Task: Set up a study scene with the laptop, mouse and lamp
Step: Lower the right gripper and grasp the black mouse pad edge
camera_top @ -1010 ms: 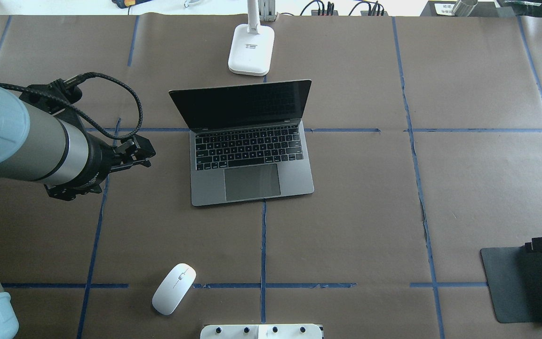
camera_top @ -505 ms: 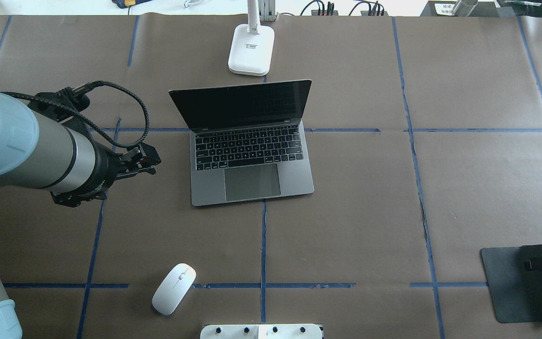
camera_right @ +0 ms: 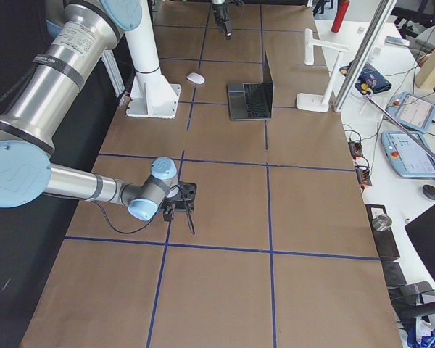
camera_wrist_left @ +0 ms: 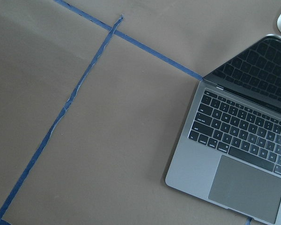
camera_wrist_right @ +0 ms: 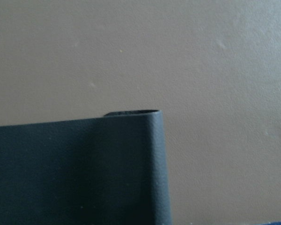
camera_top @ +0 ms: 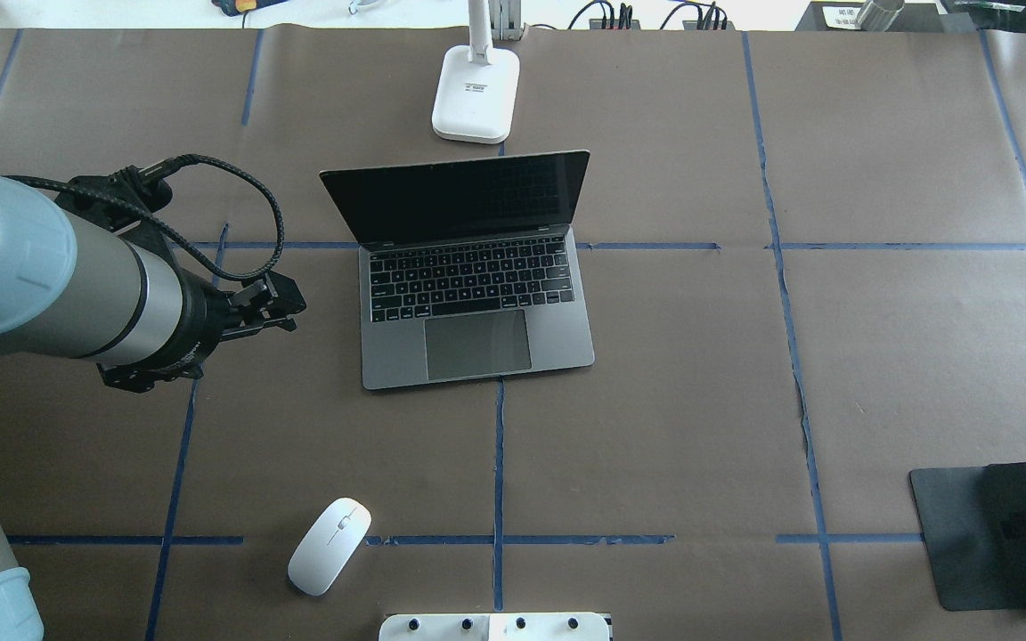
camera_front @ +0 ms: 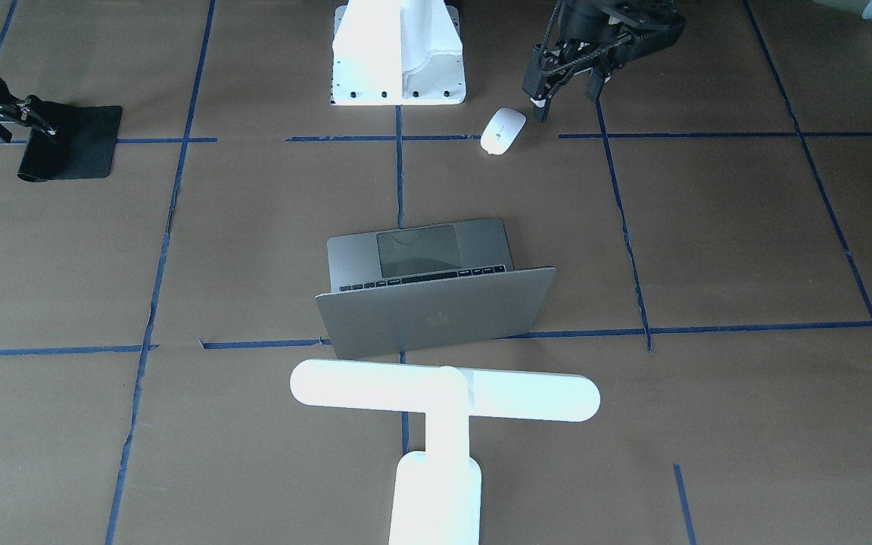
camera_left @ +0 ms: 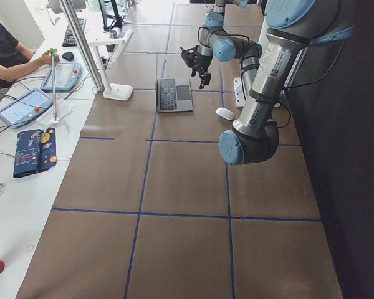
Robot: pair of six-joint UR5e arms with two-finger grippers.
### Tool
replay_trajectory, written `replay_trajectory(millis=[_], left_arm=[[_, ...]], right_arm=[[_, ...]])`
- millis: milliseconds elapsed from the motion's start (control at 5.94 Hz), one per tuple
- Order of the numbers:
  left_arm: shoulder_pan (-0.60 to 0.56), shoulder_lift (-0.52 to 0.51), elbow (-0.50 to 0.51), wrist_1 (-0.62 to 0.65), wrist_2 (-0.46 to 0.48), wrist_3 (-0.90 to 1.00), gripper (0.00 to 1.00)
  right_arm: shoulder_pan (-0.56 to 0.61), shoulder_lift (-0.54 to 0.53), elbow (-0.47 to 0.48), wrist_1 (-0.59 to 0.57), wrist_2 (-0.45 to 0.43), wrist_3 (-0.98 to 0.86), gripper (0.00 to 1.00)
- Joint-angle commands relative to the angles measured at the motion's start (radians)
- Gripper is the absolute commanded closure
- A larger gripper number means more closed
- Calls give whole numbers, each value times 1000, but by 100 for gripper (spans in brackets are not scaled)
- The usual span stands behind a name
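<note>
The grey laptop stands open at the table's middle, its lid facing the front camera. The white lamp stands just behind it, its T-shaped head level. The white mouse lies near the robot's edge, left of centre. My left gripper is open and empty, raised left of the laptop; in the front view it hangs near the mouse. My right gripper looks open, low over the right side of a black mouse pad.
The mouse pad's right edge curls up, as the right wrist view shows. The white robot pedestal stands at the near edge, beside the mouse. Blue tape lines cross the brown table cover. Cables and small items lie beyond the far edge.
My right gripper has moved along the mouse pad's right side toward the robot. My left arm shifted slightly toward the robot and the laptop. Laptop, mouse and lamp have not moved.
</note>
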Motion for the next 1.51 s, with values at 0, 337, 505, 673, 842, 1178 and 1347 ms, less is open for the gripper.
replay_trajectory(millis=[0,337,505,673,842,1178,1347], left_arm=[[0,0,0,-1,0,0,0],[0,1,4,-1,2,1,0],[0,0,4,-3,2,1,0],[0,0,6,-3,2,4,0],[0,0,10,-3,0,6,0],[3,-2,10,-3,0,6,0],[3,-2,10,-3,0,4,0]], right_arm=[[-10,-1,-8,1,6,0,19],[-9,-1,-5,7,10,0,71],[-6,-28,-5,71,13,0,89],[0,-67,-5,158,47,0,98],[1,-68,-7,170,53,1,100],[11,-64,-5,170,49,1,100],[29,-41,-2,170,44,1,100]])
